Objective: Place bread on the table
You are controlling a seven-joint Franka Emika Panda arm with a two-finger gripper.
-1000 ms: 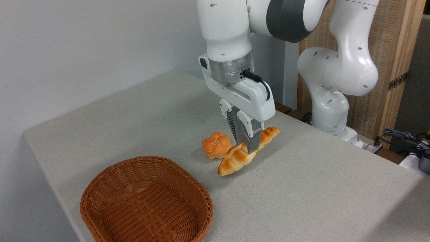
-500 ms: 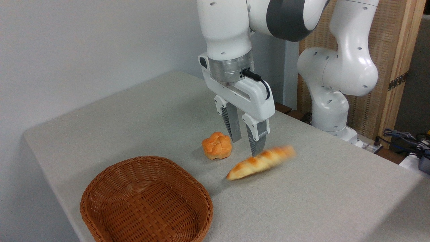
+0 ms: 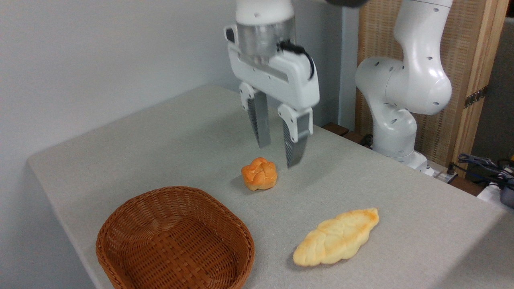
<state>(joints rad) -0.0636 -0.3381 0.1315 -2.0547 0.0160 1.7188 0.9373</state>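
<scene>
The long braided bread [image 3: 336, 237] lies on the grey-beige table [image 3: 160, 132] near its front right, pale flat underside turned up, free of the gripper. My gripper [image 3: 279, 154] hangs open well above the cloth, up and to the left of the loaf, with nothing between its fingers. Its tips hover just above and right of the small round orange roll [image 3: 259, 173], not touching it.
A brown wicker basket [image 3: 175, 240] with nothing in it sits at the front left of the table. The arm's white base [image 3: 395, 108] stands behind the table's far right edge. Cables [image 3: 482, 162] lie at the far right.
The gripper opened and let go of the bread, then rose. The loaf dropped, tumbled to the front right and came to rest upside down on the cloth.
</scene>
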